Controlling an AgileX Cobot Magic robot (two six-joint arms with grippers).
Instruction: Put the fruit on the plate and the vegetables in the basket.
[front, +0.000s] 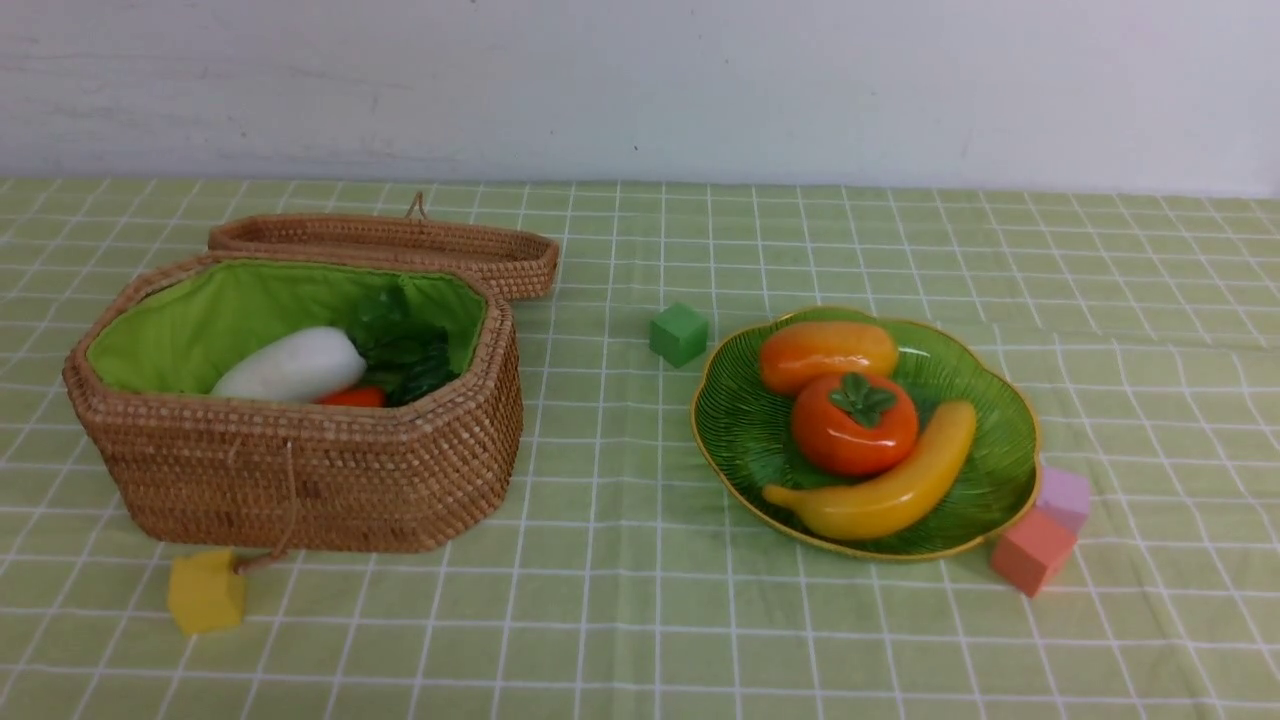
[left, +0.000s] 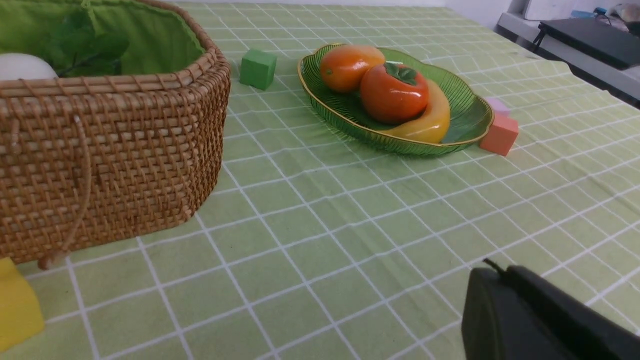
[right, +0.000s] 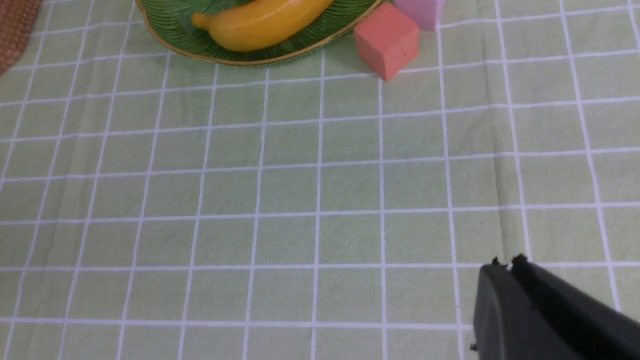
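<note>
The green plate (front: 1000, 450) on the right holds the fruit: a mango (front: 825, 352), a persimmon (front: 852, 425) and a banana (front: 890, 490). The open wicker basket (front: 300, 470) on the left holds vegetables: a white radish (front: 292, 366), a sliver of carrot (front: 355, 397) and dark green leaves (front: 400, 345). Neither gripper shows in the front view. My left gripper (left: 500, 272) hangs shut and empty above bare cloth, short of the basket (left: 110, 165) and the plate (left: 465, 115). My right gripper (right: 505, 265) is shut on nothing, well back from the banana (right: 265, 22).
The basket's lid (front: 400, 245) lies behind it. Foam cubes lie around: green (front: 679, 333) by the plate's far left, yellow (front: 205, 592) in front of the basket, salmon (front: 1032, 551) and pink (front: 1064, 497) against the plate's near right rim. A dark desk (left: 590, 40) stands beyond the table.
</note>
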